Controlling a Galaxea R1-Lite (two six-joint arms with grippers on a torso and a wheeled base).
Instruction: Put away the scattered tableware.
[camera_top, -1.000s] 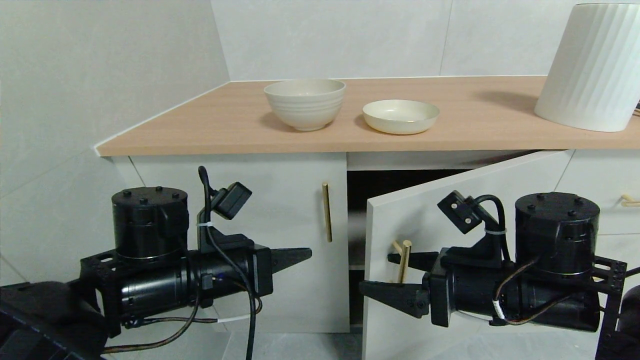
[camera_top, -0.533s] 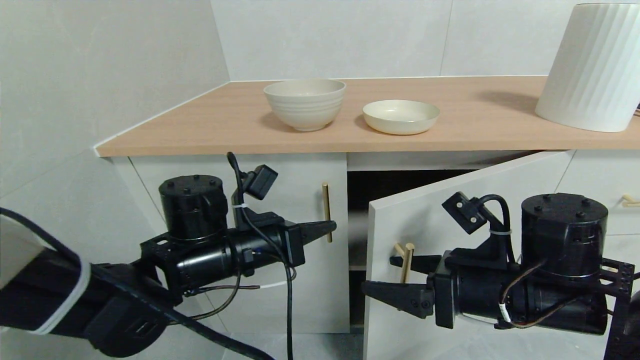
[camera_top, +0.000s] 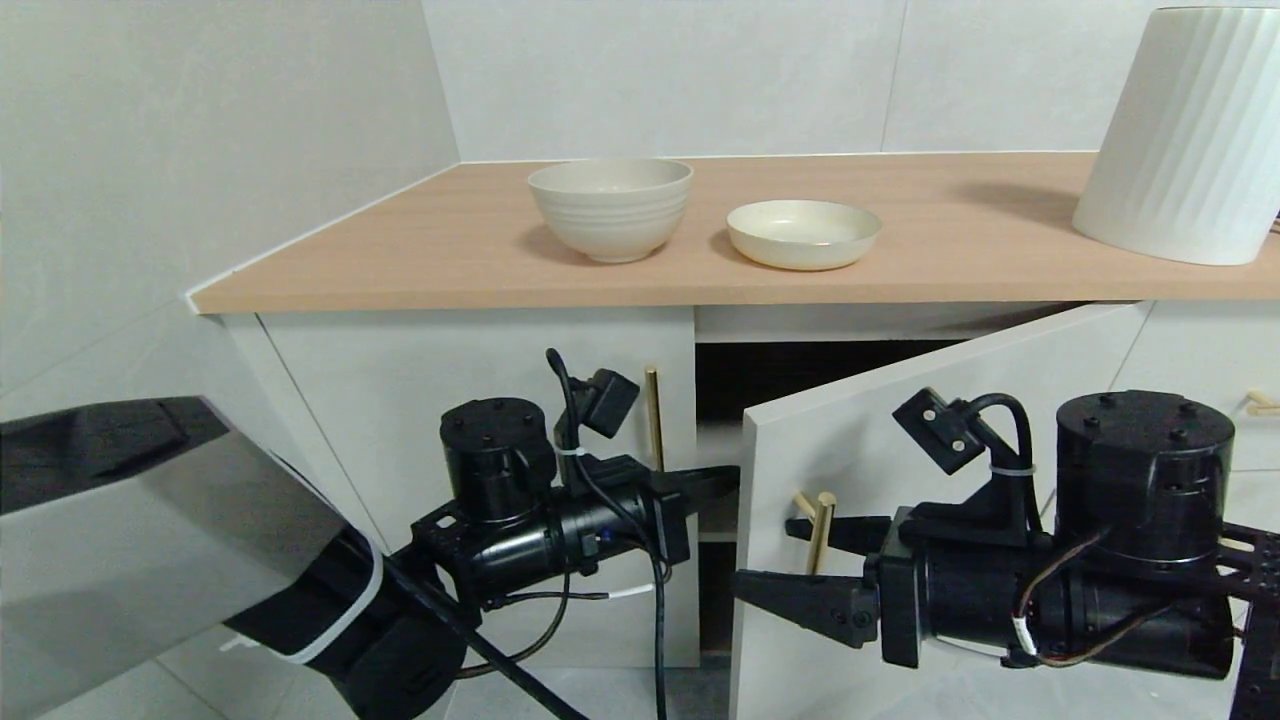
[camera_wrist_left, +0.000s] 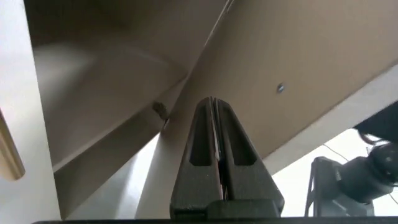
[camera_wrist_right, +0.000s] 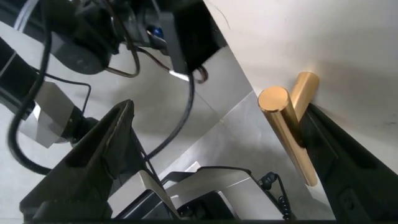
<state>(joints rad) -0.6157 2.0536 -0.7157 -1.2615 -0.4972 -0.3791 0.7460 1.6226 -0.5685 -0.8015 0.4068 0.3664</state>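
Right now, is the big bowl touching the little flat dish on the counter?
Apart. The head view shows the bowl and the dish side by side, with a strip of bare counter between them.

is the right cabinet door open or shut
Partly open: the right cabinet door angles out from the frame, with a dark gap beside the shut left door.

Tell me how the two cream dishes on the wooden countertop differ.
The deep cream ribbed bowl stands far taller than the shallow cream dish. The bowl's outer wall carries ridged rings; the dish's looks smooth. The bowl sits to the left of the dish. Both stand upright, apart, on the wooden countertop.
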